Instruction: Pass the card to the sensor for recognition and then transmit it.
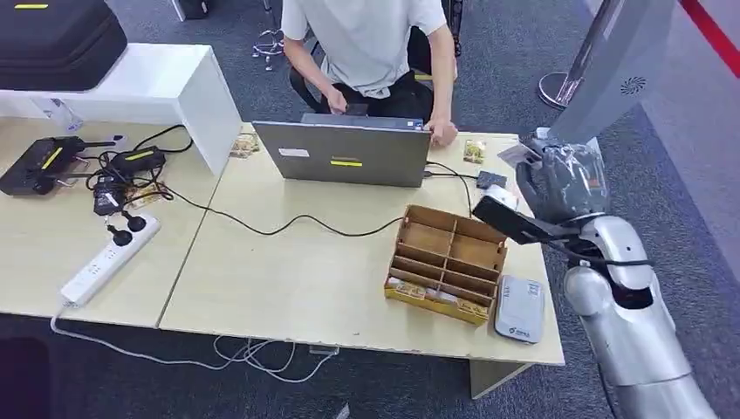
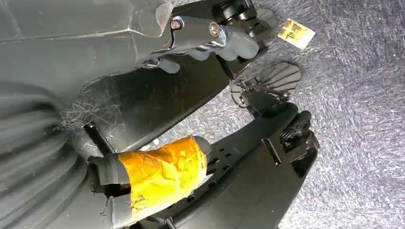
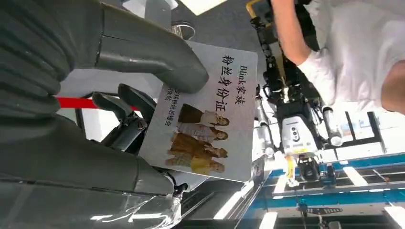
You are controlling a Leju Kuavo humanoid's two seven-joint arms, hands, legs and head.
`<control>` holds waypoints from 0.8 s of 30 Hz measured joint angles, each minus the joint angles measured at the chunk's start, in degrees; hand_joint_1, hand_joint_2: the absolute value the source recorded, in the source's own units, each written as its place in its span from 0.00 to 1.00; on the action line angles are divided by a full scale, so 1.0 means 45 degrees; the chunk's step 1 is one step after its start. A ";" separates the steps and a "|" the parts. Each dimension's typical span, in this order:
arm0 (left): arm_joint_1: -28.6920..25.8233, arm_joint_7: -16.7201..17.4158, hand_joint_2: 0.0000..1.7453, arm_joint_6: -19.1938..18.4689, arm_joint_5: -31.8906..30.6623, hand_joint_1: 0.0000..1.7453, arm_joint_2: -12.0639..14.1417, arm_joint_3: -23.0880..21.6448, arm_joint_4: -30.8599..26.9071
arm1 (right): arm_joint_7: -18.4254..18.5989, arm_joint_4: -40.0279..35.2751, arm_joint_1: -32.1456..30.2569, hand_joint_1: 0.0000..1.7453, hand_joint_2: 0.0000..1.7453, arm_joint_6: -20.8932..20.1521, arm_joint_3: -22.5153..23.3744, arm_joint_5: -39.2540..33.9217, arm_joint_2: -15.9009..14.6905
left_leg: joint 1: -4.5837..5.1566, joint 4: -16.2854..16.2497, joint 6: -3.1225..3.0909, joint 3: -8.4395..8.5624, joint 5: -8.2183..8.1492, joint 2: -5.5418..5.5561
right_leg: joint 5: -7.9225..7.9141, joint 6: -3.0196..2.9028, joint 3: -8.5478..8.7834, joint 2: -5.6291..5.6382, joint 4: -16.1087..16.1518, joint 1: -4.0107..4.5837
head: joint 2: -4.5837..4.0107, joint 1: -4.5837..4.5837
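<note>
White card (image 3: 205, 114) with printed figures sits pinched between the thumb and dark fingers (image 3: 129, 102) of my right hand (image 1: 558, 179), raised over the counter (image 1: 288, 279) beyond the cardboard tray (image 1: 449, 262). My left hand (image 2: 191, 33) hangs over carpet; its fingers are open and empty.

Grey carpet floor (image 1: 524, 52), pale wooden tables (image 1: 288, 279), white shelf (image 1: 174, 83)
</note>
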State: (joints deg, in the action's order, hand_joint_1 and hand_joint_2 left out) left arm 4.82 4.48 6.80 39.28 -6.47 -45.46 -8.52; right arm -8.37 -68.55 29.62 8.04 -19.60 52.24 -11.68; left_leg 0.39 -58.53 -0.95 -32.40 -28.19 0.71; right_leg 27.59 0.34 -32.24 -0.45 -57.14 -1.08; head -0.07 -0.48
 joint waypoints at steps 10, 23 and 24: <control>-0.0001 -0.0073 1.00 0.0097 0.0306 0.00 0.0000 0.0063 0.0005 | -0.0312 -0.1782 -0.2024 1.00 1.00 0.0224 0.0835 0.0223 -0.0830 | 0.0005 0.0000 0.0003 0.0009 0.0003 0.0001 | 0.0001 -0.0002 0.0004 -0.0006 0.0003 0.0007 | 0.0000 0.0000; -0.0021 -0.0180 1.00 0.0369 0.0874 0.00 -0.0005 0.0277 0.0005 | -0.0987 -0.2917 -0.5164 1.00 1.00 0.1088 0.2268 0.0690 -0.1179 | 0.0004 0.0003 0.0000 0.0000 -0.0005 -0.0004 | 0.0010 -0.0005 0.0002 0.0001 0.0007 0.0005 | 0.0000 -0.0004; -0.0021 -0.0180 1.00 0.0374 0.0893 0.00 -0.0005 0.0277 0.0005 | -0.1015 -0.2917 -0.5341 1.00 1.00 0.1093 0.2325 0.0680 -0.1179 | 0.0004 0.0003 0.0000 -0.0001 -0.0005 -0.0003 | 0.0009 -0.0005 0.0002 0.0002 0.0007 0.0005 | 0.0000 -0.0004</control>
State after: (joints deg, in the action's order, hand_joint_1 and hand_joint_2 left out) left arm 4.72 3.67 8.48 43.30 -6.49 -44.22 -8.50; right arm -12.94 -81.68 5.58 12.96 -9.14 55.30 -16.98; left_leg 0.41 -58.52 -0.95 -32.40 -28.21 0.70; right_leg 27.63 0.32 -32.23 -0.44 -57.11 -1.06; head -0.07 -0.50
